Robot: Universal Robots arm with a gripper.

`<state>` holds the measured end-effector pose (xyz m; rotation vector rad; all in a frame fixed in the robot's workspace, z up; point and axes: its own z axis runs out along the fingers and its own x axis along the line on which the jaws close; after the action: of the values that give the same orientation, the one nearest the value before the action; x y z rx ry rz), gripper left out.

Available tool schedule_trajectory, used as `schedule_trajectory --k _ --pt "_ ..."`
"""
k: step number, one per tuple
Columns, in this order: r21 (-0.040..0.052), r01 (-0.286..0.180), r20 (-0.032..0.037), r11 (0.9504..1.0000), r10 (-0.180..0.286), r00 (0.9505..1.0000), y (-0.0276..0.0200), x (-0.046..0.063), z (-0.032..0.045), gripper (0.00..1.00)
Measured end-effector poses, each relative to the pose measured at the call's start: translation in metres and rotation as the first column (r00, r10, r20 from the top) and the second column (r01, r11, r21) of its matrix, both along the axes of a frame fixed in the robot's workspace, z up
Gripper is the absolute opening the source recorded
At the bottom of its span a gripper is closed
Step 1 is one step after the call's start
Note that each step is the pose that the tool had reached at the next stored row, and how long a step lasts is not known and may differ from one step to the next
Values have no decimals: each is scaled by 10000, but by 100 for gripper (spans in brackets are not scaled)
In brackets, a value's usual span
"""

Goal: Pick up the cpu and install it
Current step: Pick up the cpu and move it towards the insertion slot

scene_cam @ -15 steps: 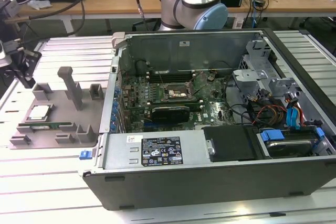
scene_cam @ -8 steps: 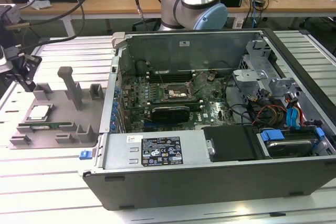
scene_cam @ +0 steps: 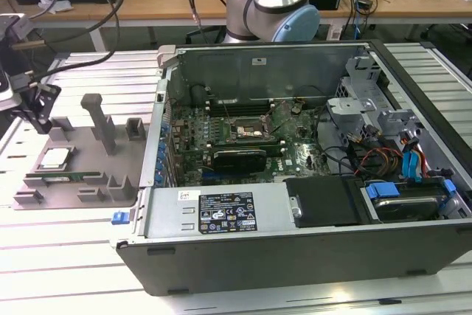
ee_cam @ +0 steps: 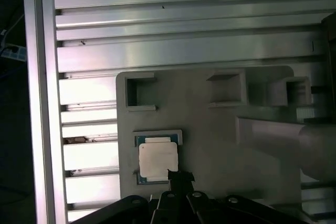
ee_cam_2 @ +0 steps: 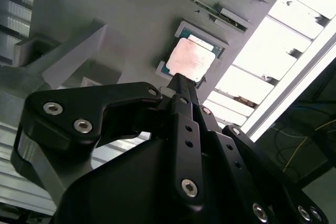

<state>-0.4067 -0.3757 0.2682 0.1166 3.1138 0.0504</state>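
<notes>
Exterior view: your gripper hangs at 11 o'clock of the cpu, which sits in the gray fixture. The gripper is together.

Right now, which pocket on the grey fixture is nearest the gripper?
The framed pocket holding the cpu, right at the gripper tip; the three square pockets lie farther off, empty.

Cpu, as I see it: small square chip, pale silvery top plate with a thin rim, lying flat in a shallow pocket of the grey holder.
</notes>
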Motion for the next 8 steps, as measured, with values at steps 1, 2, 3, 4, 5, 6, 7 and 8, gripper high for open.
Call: schedule_trajectory --k 1,2,3,4,5,6,7,8 --pt "0 0 1 10000 0 10000 0 -3 -20 11" --pt "0 0 1 10000 0 10000 0 -12 -68 11" --pt "0 0 1 10000 0 10000 0 -18 -122 11" --pt "0 0 1 10000 0 10000 0 -20 -145 11" --pt "0 0 1 10000 0 10000 0 -22 -156 11" --pt "0 -1 0 10000 1 10000 0 -23 -175 11" --pt "0 -1 0 10000 1 10000 0 -24 -189 11" --pt "0 0 0 10000 0 10000 0 -25 -201 11"
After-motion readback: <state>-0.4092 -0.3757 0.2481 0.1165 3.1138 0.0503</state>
